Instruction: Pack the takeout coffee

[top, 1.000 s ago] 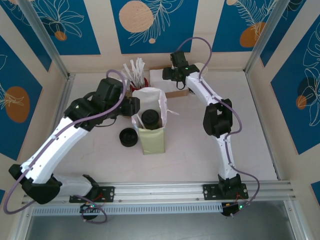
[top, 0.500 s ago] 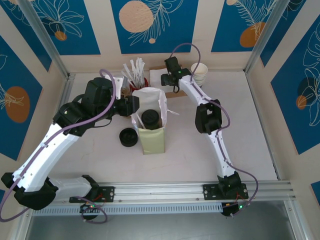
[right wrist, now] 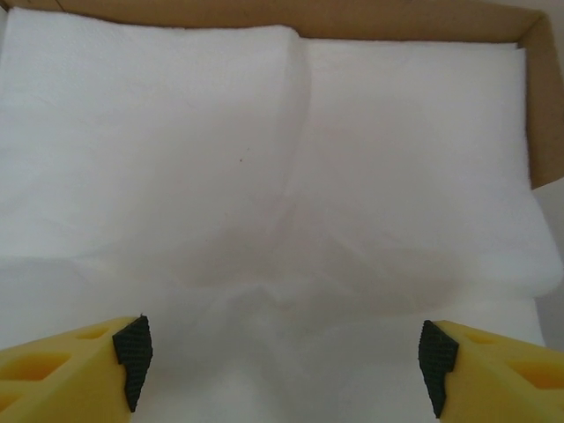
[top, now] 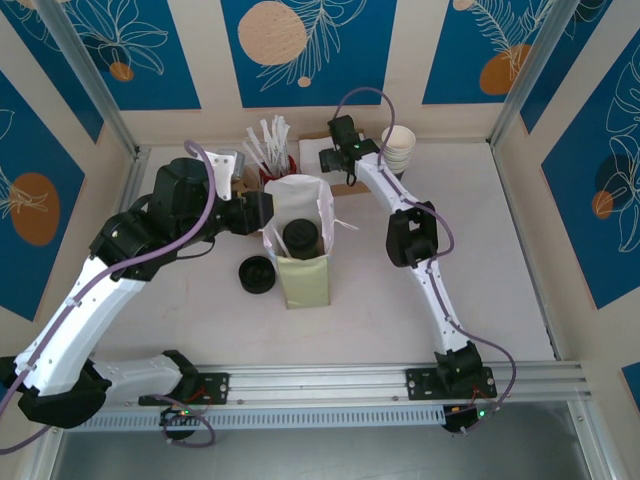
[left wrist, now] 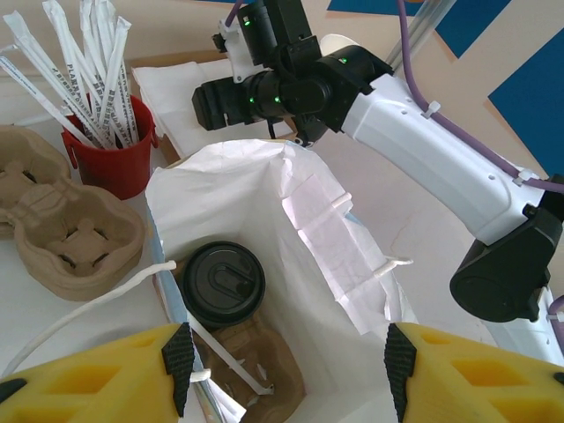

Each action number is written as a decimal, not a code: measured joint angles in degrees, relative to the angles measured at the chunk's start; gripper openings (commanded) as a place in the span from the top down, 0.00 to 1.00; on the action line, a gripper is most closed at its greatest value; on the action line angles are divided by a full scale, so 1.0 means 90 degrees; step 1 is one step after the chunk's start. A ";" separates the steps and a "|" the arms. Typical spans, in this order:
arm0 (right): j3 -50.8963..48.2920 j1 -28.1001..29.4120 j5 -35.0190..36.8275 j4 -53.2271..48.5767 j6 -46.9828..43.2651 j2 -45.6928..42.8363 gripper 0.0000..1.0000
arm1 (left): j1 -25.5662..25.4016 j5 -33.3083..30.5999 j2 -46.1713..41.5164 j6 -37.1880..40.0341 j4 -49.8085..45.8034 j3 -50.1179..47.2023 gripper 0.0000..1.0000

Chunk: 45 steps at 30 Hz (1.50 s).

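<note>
top external first: the paper bag (top: 303,282) stands upright around the middle of the desk (top: 480,250), mouth open to the top. the takeout coffee (top: 299,237) is down inside it, black lid facing up, long axis vertical. the left gripper (top: 265,212) hangs right at the bag's left rim. a loose black lid (top: 257,274) lies flat just beside the bag on its left. bare desk runs out to the right edge and along the near edge, so that's where the open room is. the far edge is the busy one: a red cup (top: 280,168) of straws (top: 268,138), the napkins (top: 310,160) with the right gripper (top: 332,155) over them, and stacked white cups (top: 398,148) toward the far right.

left wrist now: the left gripper (left wrist: 286,361) has its fingers spread wide and holds nothing. below them the takeout coffee (left wrist: 223,284) stands upright in the left part of the bag, lid toward the camera, bag wall close on its left and more space to its right. a brown insert (left wrist: 256,366) lies by its base. outside the bag, a cup carrier (left wrist: 62,220) rests on the desk to the left, near the red cup (left wrist: 115,154). the right arm (left wrist: 414,132) reaches across beyond the bag's far rim.

right wrist: the right gripper (right wrist: 282,361) is spread wide too, with nothing clasped and white napkins (right wrist: 264,176) beneath it. the cardboard box (right wrist: 397,22) rims them on the far and right sides. whether the tips touch the napkins, cannot tell.
</note>
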 measured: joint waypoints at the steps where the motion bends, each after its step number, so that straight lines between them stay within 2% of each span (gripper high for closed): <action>1: 0.0027 -0.0007 -0.0032 -0.0005 0.0000 0.0051 0.17 | 0.0000 0.0000 0.0000 0.0002 0.0000 -0.0012 0.39; 9: 0.0092 -0.0083 -0.0272 -0.0029 0.0005 0.0277 0.23 | 0.0000 0.0000 0.0000 0.0002 -0.0005 -0.0063 0.39; 23: 0.0129 -0.0192 -0.0600 -0.0070 0.0153 0.0279 0.49 | 0.0000 -0.0002 0.0000 0.0005 -0.0007 -0.0073 0.39; 29: 0.0141 -0.0189 -0.0610 -0.0066 0.0153 0.0277 0.56 | 0.0000 -0.0002 -0.0005 0.0005 -0.0032 -0.0100 0.39; 34: 0.0141 -0.0185 -0.0610 -0.0061 0.0141 0.0214 0.71 | 0.0000 0.0000 -0.0034 0.0007 -0.0078 -0.0131 0.38; 39: 0.0192 -0.0185 -0.0627 -0.0053 0.0172 0.0134 0.80 | 0.0000 -0.0039 -0.0080 0.0007 -0.0100 -0.0226 0.38; 43: 0.0206 -0.0177 -0.0631 -0.0075 0.0185 -0.0015 0.93 | 0.0000 -0.0075 -0.0124 0.0007 -0.0100 -0.0243 0.38; 45: 0.0206 -0.0175 -0.0648 -0.0114 0.0216 -0.0158 0.96 | 0.0000 -0.0075 -0.0126 0.0007 -0.0100 -0.0243 0.38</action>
